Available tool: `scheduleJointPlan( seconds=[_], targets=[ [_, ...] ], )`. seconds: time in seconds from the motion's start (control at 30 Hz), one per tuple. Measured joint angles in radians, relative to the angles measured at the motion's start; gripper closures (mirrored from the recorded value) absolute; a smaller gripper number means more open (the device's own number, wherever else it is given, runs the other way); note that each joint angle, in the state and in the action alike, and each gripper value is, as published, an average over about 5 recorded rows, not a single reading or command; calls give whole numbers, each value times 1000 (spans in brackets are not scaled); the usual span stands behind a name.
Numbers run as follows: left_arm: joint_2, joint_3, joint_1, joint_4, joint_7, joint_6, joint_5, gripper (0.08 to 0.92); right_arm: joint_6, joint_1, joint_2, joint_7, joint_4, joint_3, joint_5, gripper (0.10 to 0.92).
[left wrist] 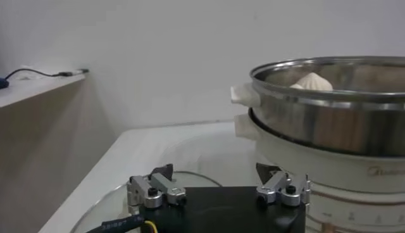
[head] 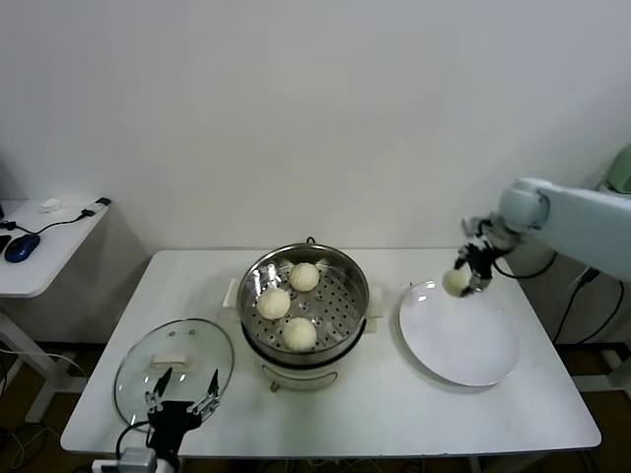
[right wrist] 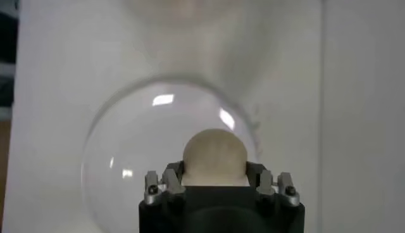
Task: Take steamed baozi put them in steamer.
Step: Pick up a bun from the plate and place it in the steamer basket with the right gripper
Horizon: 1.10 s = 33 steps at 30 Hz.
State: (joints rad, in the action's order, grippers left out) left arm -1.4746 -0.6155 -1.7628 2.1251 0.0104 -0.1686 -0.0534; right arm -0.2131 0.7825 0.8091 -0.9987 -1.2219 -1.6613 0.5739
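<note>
Above the flat white plate (head: 458,345), near its back-left rim, my right gripper (head: 463,281) pinches the fourth small cream-white dough bun (head: 455,282) between its fingers; from the right wrist camera the bun (right wrist: 214,157) sits snug between the two pads with the plate's glossy disc (right wrist: 120,152) beneath it — lifted clear, I judge, though I cannot be sure of the gap. Three other pleated round buns (head: 274,302) already lie on the perforated tray of the round shiny stainless-steel steamer (head: 347,268), which stands on its cream-white base at the table's middle.

What the next move turns on: the steamer lies to my left of the held bun, just beside the plate, so the carry runs sideways across the pot's right rim. The tray's right half looks bare, which is where I would set it down. A bun has no long axis to mind — only the rim height.

My right arm is plainly the nearer one. My left gripper (head: 182,396) waits with fingers spread wide at the table's near-left edge, over the round glass lid (head: 138,370) with its white handle, well apart from the bun.
</note>
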Motion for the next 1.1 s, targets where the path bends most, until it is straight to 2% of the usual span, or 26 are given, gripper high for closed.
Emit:
scheduleJointPlan(
  seconds=[0.23,0.43,0.73,1.1],
  targets=[
    [2,7,11,0,1,-1,-10,177,-70,176,133,43,-128,-67,235,373],
    [2,5,19,0,1,-2,-14,177,-129,201,265,100,-171,-90,346,373],
    [5,1,28,-8,2,-5,-21,177,-187,119,399,168,-149,-99,377,376],
    [7,1,33,-15,3,-7,-24,177,-212,27,460,197,-110,-109,340,378]
  ],
)
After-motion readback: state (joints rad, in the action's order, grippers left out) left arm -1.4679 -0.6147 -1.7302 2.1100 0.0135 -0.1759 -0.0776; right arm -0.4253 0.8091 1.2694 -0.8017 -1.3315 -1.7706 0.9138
